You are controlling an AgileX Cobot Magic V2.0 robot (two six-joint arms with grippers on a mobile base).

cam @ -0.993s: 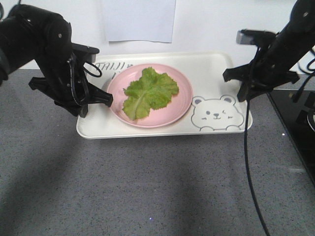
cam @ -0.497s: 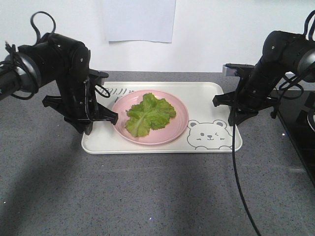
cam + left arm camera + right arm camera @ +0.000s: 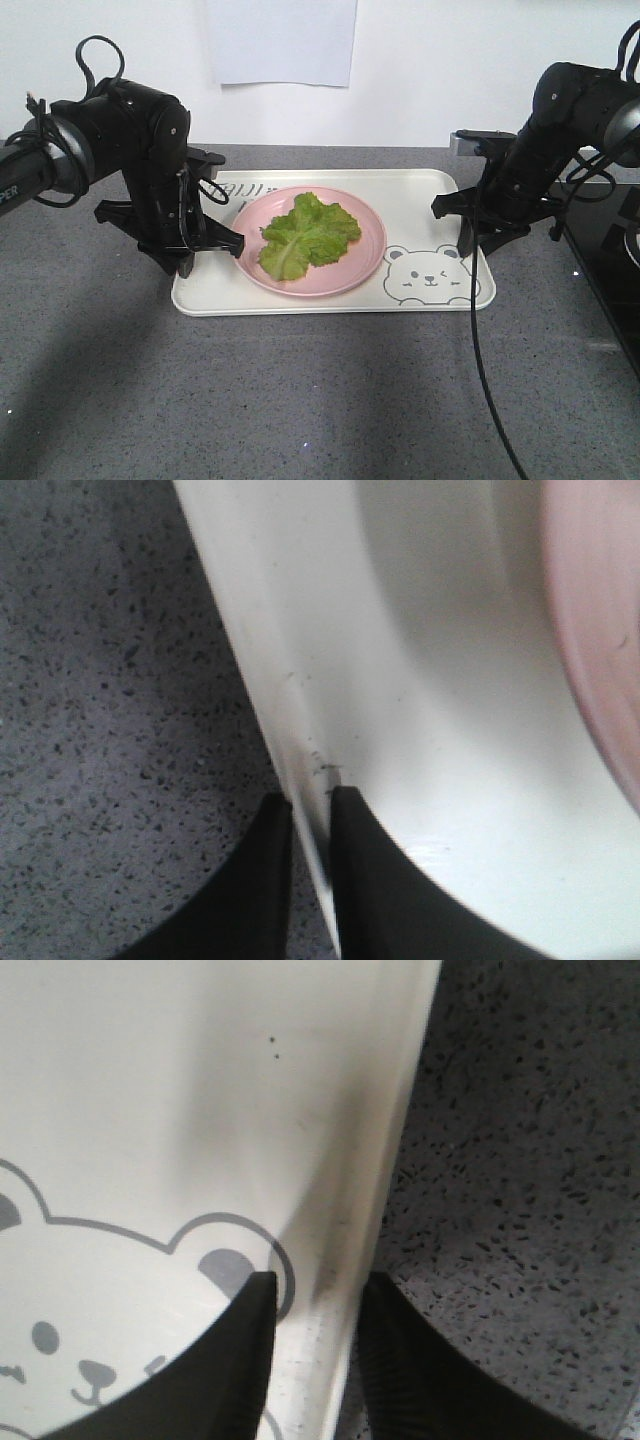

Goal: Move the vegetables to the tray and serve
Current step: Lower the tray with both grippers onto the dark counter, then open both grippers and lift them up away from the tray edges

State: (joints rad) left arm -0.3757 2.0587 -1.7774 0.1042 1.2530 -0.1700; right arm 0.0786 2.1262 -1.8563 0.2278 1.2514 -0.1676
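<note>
Left end effector: fingers pressed nearly together, pinching the tray rim, one finger outside over the grey surface, one inside. Rim runs straight ahead from the fingertips in the wrist view, so the grip sits square across the short edge.

Inboard of that end effector: pink plate on the tray, a lettuce leaf lying on the plate, roughly mid-tray, a bit nearer the left end effector than the right. Transfer looks done; serving step in hand.

Further right: bear print, just inboard of the right end effector.

Right end effector: fingers straddling the opposite short rim of the tray, inner finger beside the bear's ear, outer finger over the surface. Narrow gap around the rim; firm contact not certain from the wrist view, reads as clamped.

Key relation: tray's long axis runs end effector to end effector, both grips on the short ends, load between them. Tray base appears on or just above the surface; cannot tell which. Next move likely lets go of the tray at both ends and moves the end effectors away.
</note>
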